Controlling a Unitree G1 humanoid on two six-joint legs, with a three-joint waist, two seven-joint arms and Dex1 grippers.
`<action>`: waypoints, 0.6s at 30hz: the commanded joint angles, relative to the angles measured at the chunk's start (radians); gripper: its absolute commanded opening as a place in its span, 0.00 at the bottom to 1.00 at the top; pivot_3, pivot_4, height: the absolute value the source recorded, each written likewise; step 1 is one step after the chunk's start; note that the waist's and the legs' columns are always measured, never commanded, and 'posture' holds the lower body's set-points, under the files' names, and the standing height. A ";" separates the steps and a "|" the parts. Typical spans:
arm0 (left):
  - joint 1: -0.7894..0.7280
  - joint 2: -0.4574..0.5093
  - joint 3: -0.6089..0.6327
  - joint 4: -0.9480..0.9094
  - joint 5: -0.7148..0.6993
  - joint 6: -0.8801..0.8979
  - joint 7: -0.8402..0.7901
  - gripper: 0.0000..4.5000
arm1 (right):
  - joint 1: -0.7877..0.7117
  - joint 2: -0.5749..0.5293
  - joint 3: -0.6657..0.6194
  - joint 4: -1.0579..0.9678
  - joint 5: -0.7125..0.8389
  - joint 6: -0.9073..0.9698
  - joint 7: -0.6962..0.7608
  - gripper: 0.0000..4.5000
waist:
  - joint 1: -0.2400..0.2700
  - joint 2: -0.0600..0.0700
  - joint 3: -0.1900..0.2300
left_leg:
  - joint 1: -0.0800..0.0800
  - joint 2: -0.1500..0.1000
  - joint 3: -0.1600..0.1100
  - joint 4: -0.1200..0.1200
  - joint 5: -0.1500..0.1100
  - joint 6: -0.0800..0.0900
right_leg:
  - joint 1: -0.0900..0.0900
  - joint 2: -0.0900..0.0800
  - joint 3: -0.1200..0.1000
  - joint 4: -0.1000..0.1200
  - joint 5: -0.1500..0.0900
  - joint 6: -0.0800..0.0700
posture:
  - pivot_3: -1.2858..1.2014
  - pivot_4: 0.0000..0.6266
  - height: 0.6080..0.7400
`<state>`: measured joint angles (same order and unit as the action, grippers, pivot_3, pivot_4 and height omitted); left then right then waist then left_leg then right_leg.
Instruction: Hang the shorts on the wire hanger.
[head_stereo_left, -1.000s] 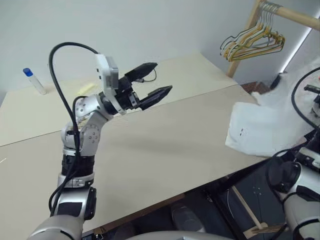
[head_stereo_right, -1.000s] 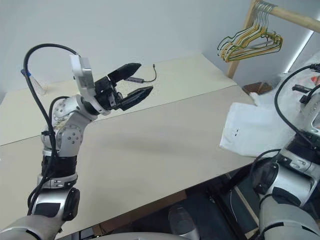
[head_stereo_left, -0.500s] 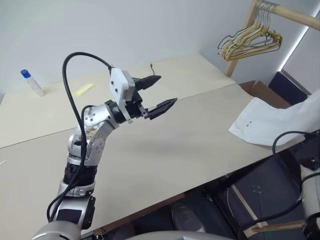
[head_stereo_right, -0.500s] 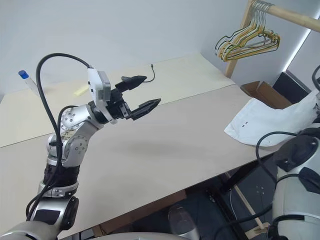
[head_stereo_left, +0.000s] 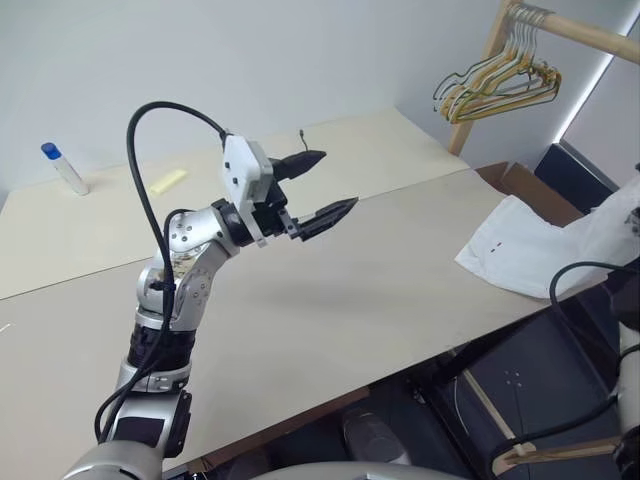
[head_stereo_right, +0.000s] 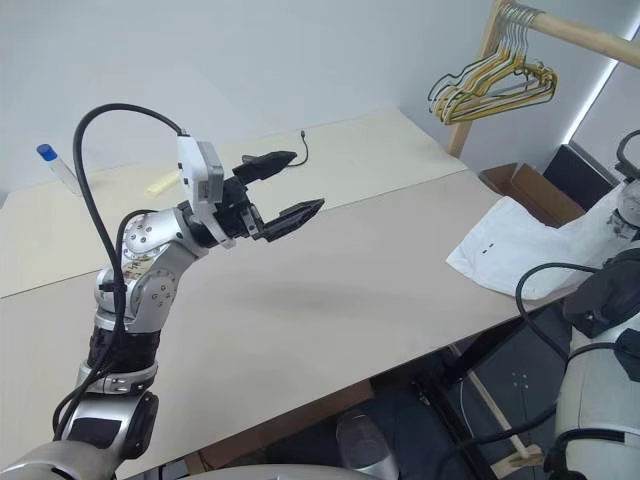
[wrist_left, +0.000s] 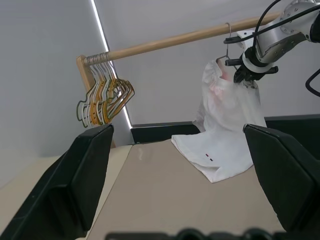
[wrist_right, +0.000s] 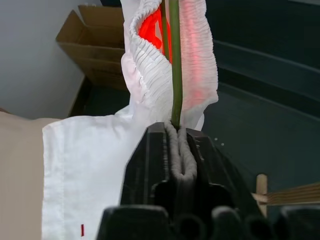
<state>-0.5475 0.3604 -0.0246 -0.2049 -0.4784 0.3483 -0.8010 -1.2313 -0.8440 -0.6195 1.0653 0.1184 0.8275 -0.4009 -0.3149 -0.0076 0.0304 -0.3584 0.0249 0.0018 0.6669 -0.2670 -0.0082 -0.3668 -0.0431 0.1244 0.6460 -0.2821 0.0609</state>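
Clamped with the right gripper on a fold of the elastic waistband of the shorts, with the thin wire of the wire hanger pinched in between the same black fingers. Hanging at the far right, past the table edge, from the wire hanger's hook over the wooden rod, well apart from the bunched yellow and dark hangers at the rod's other end. Trailing from there down onto the right corner of the table, where the legs of the shorts lie flat, small dark mark up. Holding the left gripper raised over the middle of the table, spread wide and empty, pointing toward the shorts.

Judging by this, close to the end: waistband gathered on the wire, hook on the rod, letting go not yet done.

To finish well: ease the right fingers apart slowly, so as not to drag the elastic off the wire. Check first that the waistband sits over the wire and not merely pressed against it; cannot tell from here how much of the cloth is threaded. Draw back along the line of the fingers, away from the hook, without nudging it off the rod. Watch the weight lying on the table, likely to pull sideways once released. Keep the left gripper ready to steady the cloth.
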 joint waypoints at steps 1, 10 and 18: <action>0.001 -0.002 0.016 -0.047 -0.037 -0.007 -0.009 1.00 | -0.007 -0.010 0.052 -0.012 -0.009 -0.032 0.013 0.45 | 0.002 0.000 0.000 | 0.000 0.000 0.000 0.000 0.000 0.000 | 0.000 0.000 0.000 0.000 0.000 0.000 | 0.44 0.00 1.00; 0.019 0.008 0.035 -0.061 -0.100 0.000 -0.027 1.00 | 0.000 -0.001 0.164 -0.039 -0.058 -0.067 -0.001 1.00 | 0.018 0.000 0.000 | 0.000 0.000 0.000 0.000 0.000 0.000 | 0.000 0.000 0.000 0.000 0.000 0.000 | 0.45 0.00 1.00; 0.023 0.008 0.050 -0.062 -0.121 -0.004 -0.036 1.00 | 0.070 0.009 0.522 -0.191 -0.387 -0.170 -0.161 1.00 | 0.041 0.001 0.001 | 0.002 0.000 0.000 0.000 0.000 0.000 | -0.001 0.000 0.001 0.000 0.000 0.000 | 0.45 0.00 1.00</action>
<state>-0.5156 0.3631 0.0011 -0.2329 -0.5732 0.3500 -0.8314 -1.1568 -0.8271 -0.1920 0.9582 -0.1595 0.7293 -0.5130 -0.2739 -0.0061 0.0315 -0.3561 0.0249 0.0021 0.6668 -0.2670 -0.0082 -0.3681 -0.0433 0.1252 0.6457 -0.2818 0.0606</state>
